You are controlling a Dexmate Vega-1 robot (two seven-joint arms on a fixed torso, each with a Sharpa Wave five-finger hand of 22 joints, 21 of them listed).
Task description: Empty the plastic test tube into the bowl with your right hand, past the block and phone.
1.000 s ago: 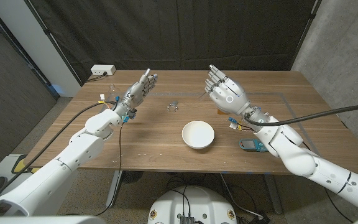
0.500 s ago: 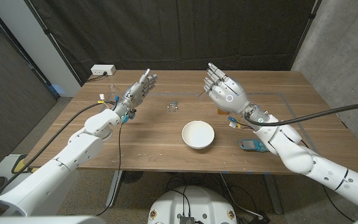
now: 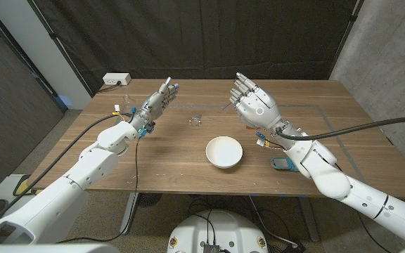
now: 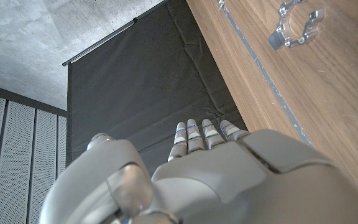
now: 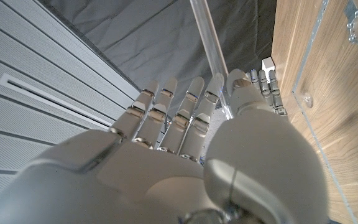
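Both arms have shifted a little, the right forearm drawn slightly inward while the right hand point(image 3: 255, 107) stays raised over the far side of the table point(image 3: 167, 165). Its fingers close around the plastic test tube point(image 5: 209, 38), which sticks up past the fingertips, probably kept upright so nothing spills early. Nearer the robot, well apart from the hand, sits the white bowl point(image 3: 223, 152). Off to the side, the left hand point(image 3: 155, 105) hovers with straight fingers, holding nothing.
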